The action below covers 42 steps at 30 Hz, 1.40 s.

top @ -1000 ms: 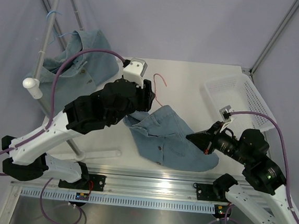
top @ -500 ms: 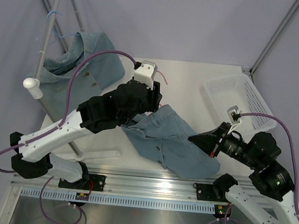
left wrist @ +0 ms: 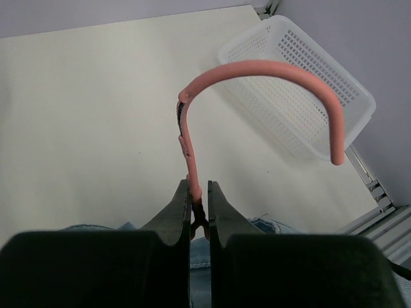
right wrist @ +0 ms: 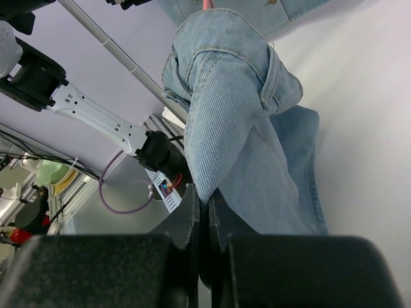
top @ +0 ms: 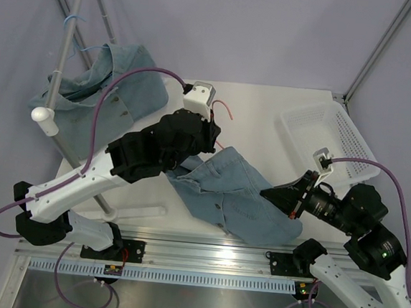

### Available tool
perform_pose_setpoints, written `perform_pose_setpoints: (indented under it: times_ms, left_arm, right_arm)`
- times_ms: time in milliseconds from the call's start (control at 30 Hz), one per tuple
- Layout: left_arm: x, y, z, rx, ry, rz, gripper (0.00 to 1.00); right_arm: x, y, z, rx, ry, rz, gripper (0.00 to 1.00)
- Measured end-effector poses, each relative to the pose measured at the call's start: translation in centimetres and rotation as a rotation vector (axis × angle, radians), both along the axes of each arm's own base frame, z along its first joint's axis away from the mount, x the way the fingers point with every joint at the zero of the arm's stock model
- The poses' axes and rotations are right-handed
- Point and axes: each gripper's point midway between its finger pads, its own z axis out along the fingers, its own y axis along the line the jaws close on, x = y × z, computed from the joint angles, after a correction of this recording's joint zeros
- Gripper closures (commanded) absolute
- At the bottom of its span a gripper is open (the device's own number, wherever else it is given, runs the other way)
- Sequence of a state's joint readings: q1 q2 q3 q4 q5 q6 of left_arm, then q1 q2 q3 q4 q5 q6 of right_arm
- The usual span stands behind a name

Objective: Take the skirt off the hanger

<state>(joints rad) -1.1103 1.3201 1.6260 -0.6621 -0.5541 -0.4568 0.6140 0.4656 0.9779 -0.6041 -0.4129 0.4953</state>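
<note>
The light blue denim skirt hangs between my two grippers above the table, still on the salmon-pink hanger. My left gripper is shut on the stem of the hanger just below its hook; the hook pokes out past the left wrist in the top view. My right gripper is shut on a fold of the skirt at its lower right edge. The hanger's clips are hidden by the left arm and the cloth.
A white plastic basket stands at the back right of the table, also in the left wrist view. Another denim garment hangs on the metal rack pole at the left. The table's front rail runs below the skirt.
My left gripper has moved slightly right and closed on the hanger. My right gripper has drawn slightly right with the skirt's edge. The skirt still hangs between them.
</note>
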Motion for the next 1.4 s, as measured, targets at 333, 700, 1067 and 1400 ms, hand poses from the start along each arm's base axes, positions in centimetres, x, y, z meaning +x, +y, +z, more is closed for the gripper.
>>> perform_pose_setpoints:
  times_ms: [333, 700, 1067, 1400]
  left_arm:
    - [-0.3, 0.9, -0.5, 0.092, 0.030, -0.002, 1.00]
    - [-0.6, 2.2, 2.5, 0.089, 0.009, 0.007, 1.00]
    - [-0.8, 3.8, 4.9, 0.089, -0.015, 0.014, 1.00]
    - [-0.9, 4.2, 4.8, 0.104, -0.007, 0.014, 1.00]
  right_arm:
    - [0.9, -1.3, 0.9, 0.038, 0.021, -0.118, 0.00]
    - [1.2, -1.2, -1.1, -0.012, 0.069, -0.119, 0.00]
    - [2.8, -0.5, -5.3, -0.127, 0.125, -0.122, 0.22]
    - [3.8, -0.7, -6.3, -0.158, 0.120, -0.162, 0.28]
